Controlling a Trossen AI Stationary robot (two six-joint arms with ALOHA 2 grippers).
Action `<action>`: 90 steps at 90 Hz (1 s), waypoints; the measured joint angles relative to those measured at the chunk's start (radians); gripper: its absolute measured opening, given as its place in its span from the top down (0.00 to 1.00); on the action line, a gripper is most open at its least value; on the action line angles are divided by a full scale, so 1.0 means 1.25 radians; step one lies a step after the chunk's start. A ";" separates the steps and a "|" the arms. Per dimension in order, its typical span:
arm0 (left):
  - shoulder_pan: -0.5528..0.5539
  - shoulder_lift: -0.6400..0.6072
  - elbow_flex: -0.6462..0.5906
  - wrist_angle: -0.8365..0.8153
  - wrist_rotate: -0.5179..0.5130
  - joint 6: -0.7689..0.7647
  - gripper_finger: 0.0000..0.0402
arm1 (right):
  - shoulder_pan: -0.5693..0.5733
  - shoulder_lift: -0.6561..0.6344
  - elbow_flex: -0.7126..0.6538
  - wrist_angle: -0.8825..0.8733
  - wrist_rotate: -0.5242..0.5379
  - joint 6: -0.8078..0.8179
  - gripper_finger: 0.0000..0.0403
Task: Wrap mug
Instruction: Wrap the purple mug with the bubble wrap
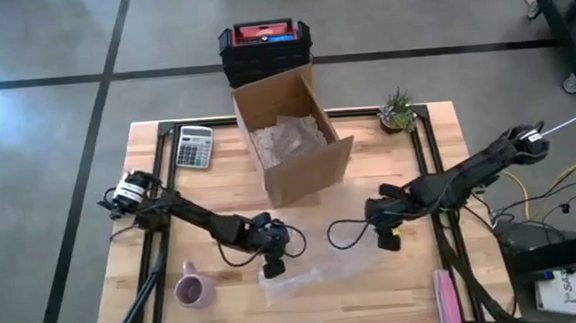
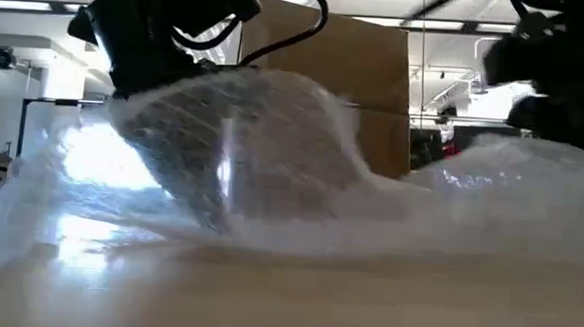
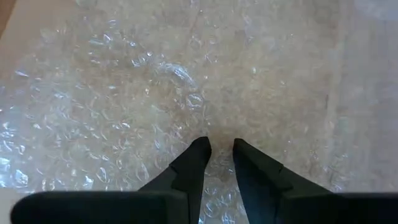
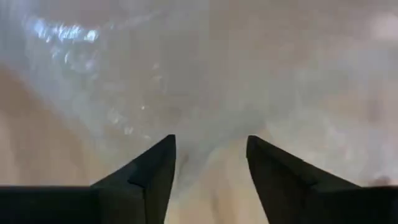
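Note:
A clear bubble wrap sheet (image 1: 325, 271) lies on the wooden table's near middle. My left gripper (image 1: 272, 268) stands over its left part, shut on the wrap (image 3: 186, 93). The wrap rises in a tent (image 2: 243, 141) under this gripper. My right gripper (image 1: 388, 238) is at the sheet's right end. It is open, with a raised fold of wrap (image 4: 208, 134) between its fingers (image 4: 155, 168). A pink mug (image 1: 194, 289) stands on the table to the left of the sheet, and neither gripper touches it. My left gripper pinches a small fold of the bubble wrap (image 3: 221, 155) between its two fingers, near the sheet's left end. The fingers come from above and point down. The pinched part is drawn up into a tent (image 2: 225, 110), and the rest of the sheet lies on the table.
An open cardboard box (image 1: 292, 146) with packing paper stands at the far middle, with a black and red crate (image 1: 264, 43) behind it. A calculator (image 1: 194, 145) lies far left and a small plant (image 1: 397, 110) stands far right. A pink object (image 1: 447, 297) lies near right.

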 joint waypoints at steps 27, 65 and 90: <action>-0.004 -0.020 -0.003 -0.016 0.000 -0.009 0.82 | -0.002 -0.021 0.057 0.143 -0.072 -0.101 0.52; -0.004 -0.019 -0.003 -0.011 -0.005 -0.007 0.82 | -0.004 -0.020 0.155 0.093 0.194 -0.249 0.57; -0.003 -0.019 -0.003 -0.009 -0.006 0.003 0.82 | -0.003 -0.025 0.154 -0.014 0.191 -0.142 0.54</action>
